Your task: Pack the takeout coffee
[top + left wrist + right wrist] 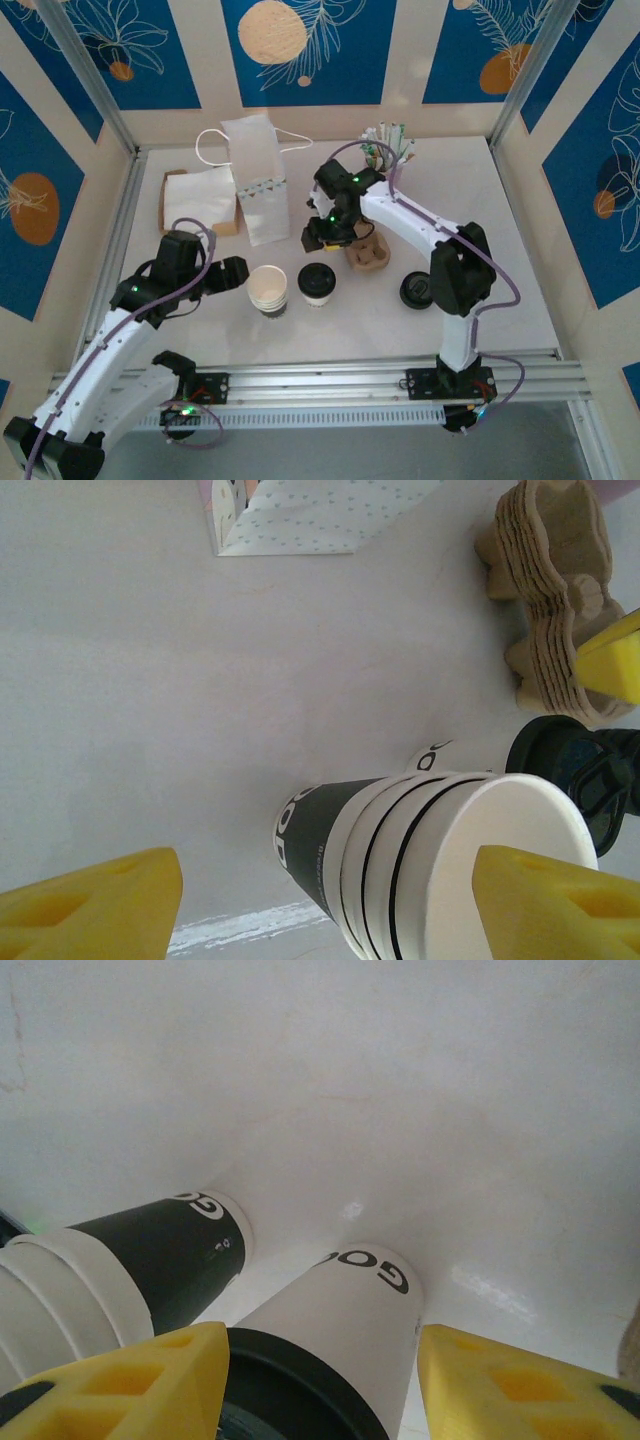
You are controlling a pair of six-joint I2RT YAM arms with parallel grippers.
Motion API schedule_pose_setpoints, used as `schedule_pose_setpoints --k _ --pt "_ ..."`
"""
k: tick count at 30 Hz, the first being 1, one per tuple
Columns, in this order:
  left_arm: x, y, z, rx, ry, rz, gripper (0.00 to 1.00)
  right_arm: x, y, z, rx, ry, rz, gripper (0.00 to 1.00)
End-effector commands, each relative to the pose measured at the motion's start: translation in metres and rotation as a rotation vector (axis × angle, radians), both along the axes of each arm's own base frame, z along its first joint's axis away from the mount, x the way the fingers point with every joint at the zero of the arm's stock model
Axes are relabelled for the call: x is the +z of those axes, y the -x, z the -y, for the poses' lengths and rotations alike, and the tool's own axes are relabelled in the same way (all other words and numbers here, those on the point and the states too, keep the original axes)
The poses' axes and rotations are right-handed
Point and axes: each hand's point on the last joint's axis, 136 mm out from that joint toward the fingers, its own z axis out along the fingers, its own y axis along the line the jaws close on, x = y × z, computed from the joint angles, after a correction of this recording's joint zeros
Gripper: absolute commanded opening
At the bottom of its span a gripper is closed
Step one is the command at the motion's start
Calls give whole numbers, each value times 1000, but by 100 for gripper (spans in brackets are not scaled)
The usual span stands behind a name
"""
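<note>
right hand (322,1360) half open behind whitish paper cup with black sip lid (340,1310), gripping nothing. stack of lidless cream paper cups (268,288) just left; finger may topple it.

A: Where is room left around the small whitish paper cup with the round black sip lid (318,283)?
B: A narrow gap is left on its left, before the stack of lidless cream paper cups (268,290); on its right, white table (360,300) is kept open up to the loose black plastic lid (417,290).
A: And behind?
B: It is blocked by the stacked brown pulp cup carriers (367,252) and the right gripper (322,243), whose yellow fingers (130,1385) are behind the cup.
A: In front?
B: Open table is seen up to the metal rail (380,378).
</note>
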Motion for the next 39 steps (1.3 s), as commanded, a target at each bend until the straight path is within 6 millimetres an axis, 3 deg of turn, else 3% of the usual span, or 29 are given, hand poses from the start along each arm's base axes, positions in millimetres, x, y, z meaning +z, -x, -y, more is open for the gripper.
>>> schedule_pose_setpoints --k 1,10,19,39 --pt "10 -2 -2 -4 0 34 76 0 15 -7 41 0 -64 53" --pt "9 -2 -1 -6 3 35 76 -15 41 -14 96 -4 -144 53" --pt "8 -4 2 -12 14 34 77 -15 66 -13 118 -27 -188 53" --pt "4 -5 7 -21 41 26 76 -16 117 9 128 13 -233 53"
